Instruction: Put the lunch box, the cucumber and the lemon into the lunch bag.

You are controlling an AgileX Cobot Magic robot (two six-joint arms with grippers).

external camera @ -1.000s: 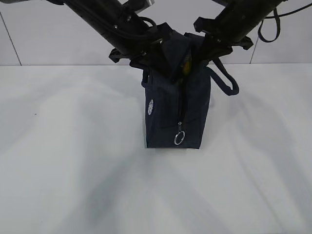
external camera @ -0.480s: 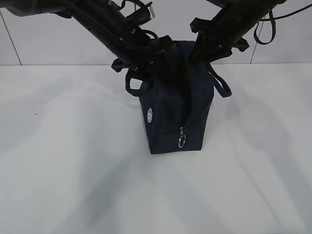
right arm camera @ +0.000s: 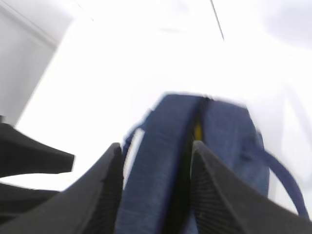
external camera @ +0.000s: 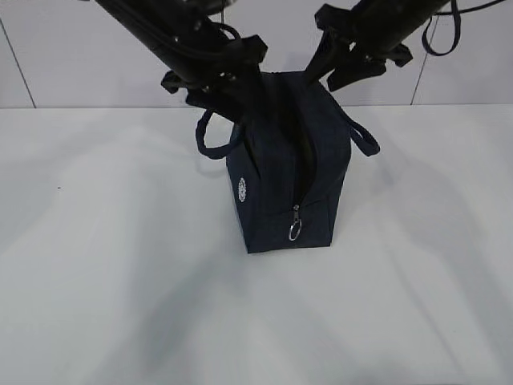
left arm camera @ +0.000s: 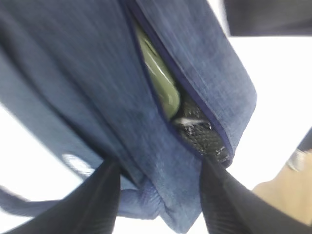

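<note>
White table and pale wall frame the exterior view. At centre stands the bag, upright, ring pull low on its near end. Compared with a second ago, the bag's mouth has narrowed to a slit, and the right gripper has risen. The left gripper sits at the bag's top left edge; the right gripper hangs just above its top right, fingers spread and empty.

Left wrist view: fingers straddle bag fabric, the grip uncertain; inside the slit lie the box, its sage lid showing, and something dark.

Right wrist view: parted fingers flank the bag; yellow, probably the lemon, shows within. Packing appears complete; the cucumber is unseen.
</note>
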